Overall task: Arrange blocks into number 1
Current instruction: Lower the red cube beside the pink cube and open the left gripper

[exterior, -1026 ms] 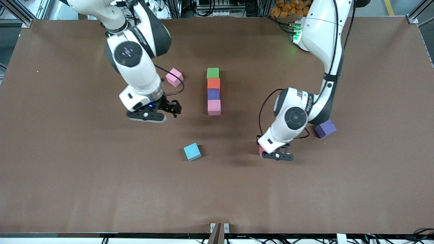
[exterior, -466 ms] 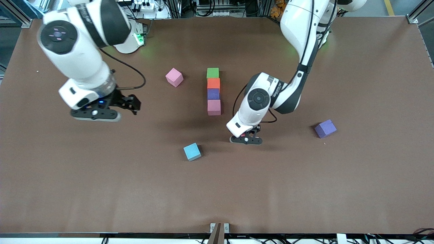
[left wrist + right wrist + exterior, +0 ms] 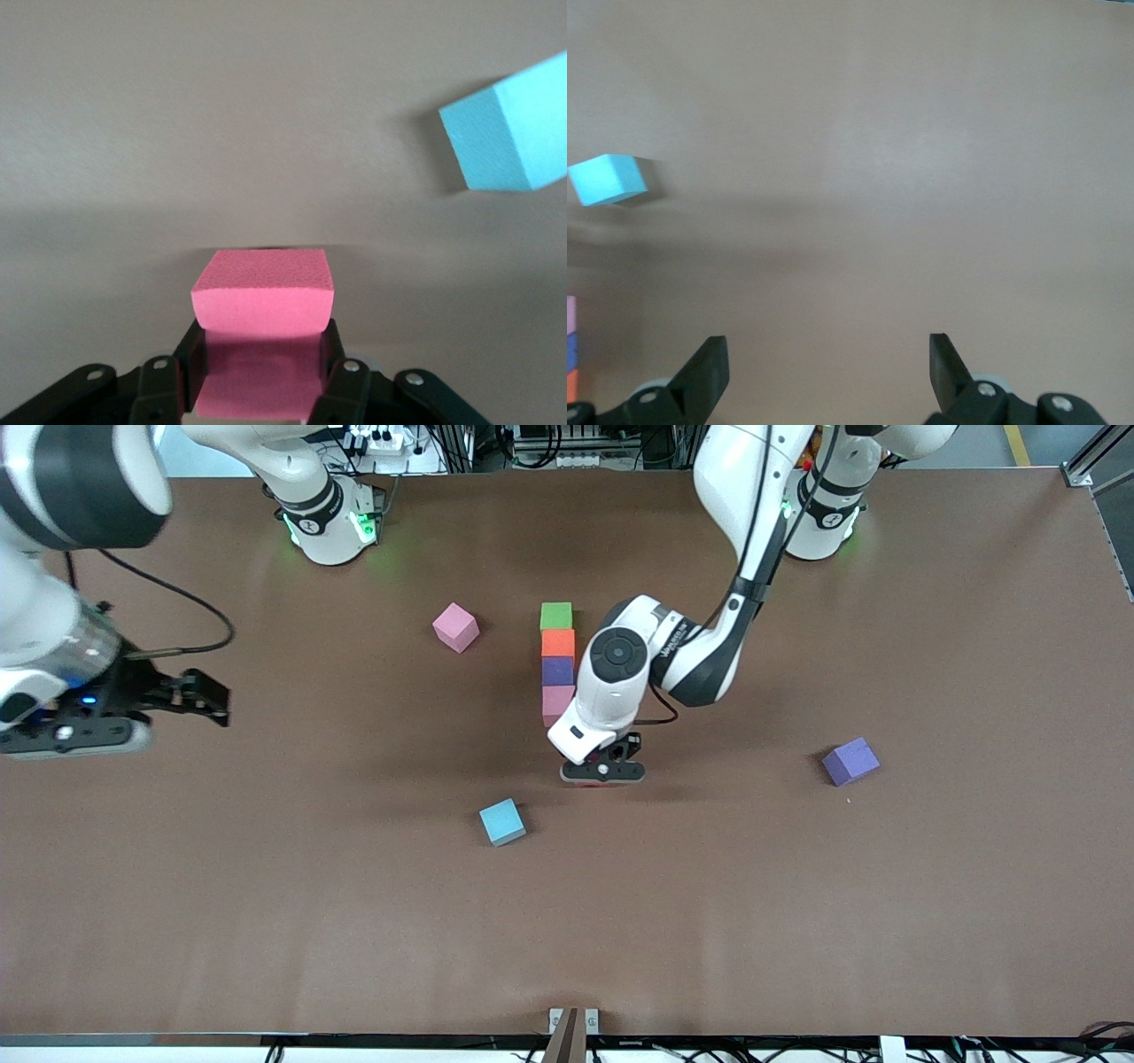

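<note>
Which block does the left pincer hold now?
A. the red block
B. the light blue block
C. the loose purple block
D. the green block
A: in the left wrist view the left pincer is shut on the red block, while the light blue block lies apart on the table.

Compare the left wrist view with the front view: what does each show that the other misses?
Only the left wrist view shows the red block clearly, clamped between the left gripper fingers above the table. Only the front view shows the column of green block, orange block, purple block and pink block, the loose pink block, the loose purple block, and the open right gripper at the right arm's end. Both show the light blue block.
</note>
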Action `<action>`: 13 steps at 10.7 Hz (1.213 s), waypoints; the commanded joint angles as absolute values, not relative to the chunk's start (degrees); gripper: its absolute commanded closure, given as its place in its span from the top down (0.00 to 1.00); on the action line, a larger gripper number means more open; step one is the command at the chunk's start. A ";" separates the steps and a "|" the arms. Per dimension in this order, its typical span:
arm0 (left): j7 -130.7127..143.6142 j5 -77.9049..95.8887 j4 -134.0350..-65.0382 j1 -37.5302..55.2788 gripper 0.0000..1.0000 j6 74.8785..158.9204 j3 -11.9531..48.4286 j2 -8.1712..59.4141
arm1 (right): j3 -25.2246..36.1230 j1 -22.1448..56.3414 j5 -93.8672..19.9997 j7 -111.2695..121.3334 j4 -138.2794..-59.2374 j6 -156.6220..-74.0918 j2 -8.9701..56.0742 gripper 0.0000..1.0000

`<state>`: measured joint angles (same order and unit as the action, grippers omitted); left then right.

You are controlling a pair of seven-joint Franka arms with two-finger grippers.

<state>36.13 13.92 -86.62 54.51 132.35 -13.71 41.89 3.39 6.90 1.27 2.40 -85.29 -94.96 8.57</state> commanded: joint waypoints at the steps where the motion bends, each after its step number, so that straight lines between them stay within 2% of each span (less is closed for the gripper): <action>1: 38.31 18.18 -83.41 57.73 0.00 131.92 -16.43 44.12 | 2.63 4.22 0.79 5.54 -84.03 -93.95 8.88 1.00; 7: 40.34 18.37 -82.53 60.82 0.00 131.84 -16.70 47.02 | 2.72 2.46 0.70 5.36 -84.11 -93.69 6.86 1.00; 13: 41.13 18.81 -82.79 61.87 0.00 131.84 -16.61 47.63 | 2.72 2.72 0.53 5.10 -83.67 -92.64 7.56 1.00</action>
